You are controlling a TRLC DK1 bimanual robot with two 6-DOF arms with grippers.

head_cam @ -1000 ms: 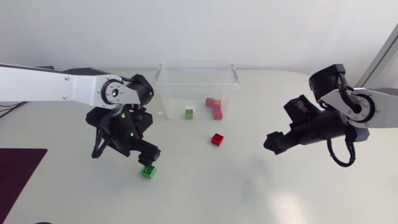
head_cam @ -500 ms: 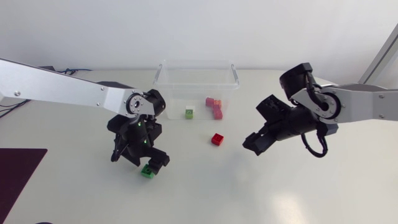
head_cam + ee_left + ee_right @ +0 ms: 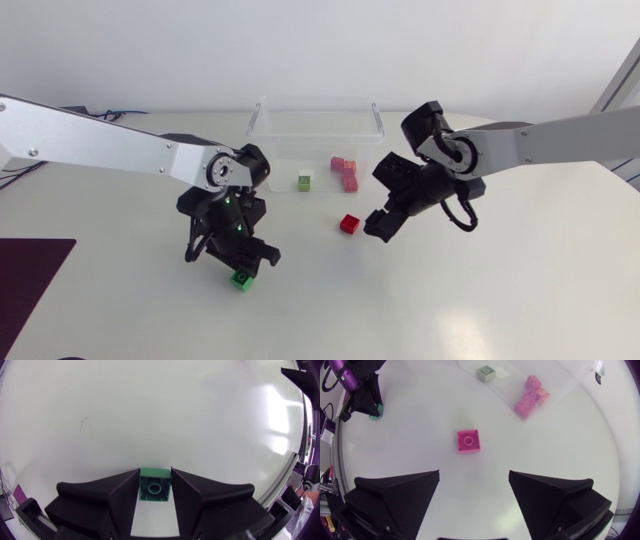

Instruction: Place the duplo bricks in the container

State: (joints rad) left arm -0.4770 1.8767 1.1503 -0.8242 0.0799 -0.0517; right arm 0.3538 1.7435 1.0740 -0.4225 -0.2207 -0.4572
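Note:
On the table left of centre lies a green brick [image 3: 241,281], and my left gripper [image 3: 243,270] is shut on it from above. In the left wrist view the green brick [image 3: 154,485] sits squeezed between both black fingers [image 3: 122,492]. A red brick [image 3: 349,224] lies in front of the clear container [image 3: 315,104]. My right gripper [image 3: 378,227] hovers open just right of it. Seen from the right wrist, that brick [image 3: 468,441] lies a little ahead of the wide-apart right gripper [image 3: 474,474].
Inside the container are a green-white brick [image 3: 304,182] and a cluster of pink and red bricks [image 3: 345,171]. From the right wrist they show as a pale brick [image 3: 485,372] and a pink cluster [image 3: 530,395]. A dark mat [image 3: 25,275] lies at the left edge.
My left gripper came down over the green brick and shut on it. My right arm swung left across the table to beside the red brick, still open.

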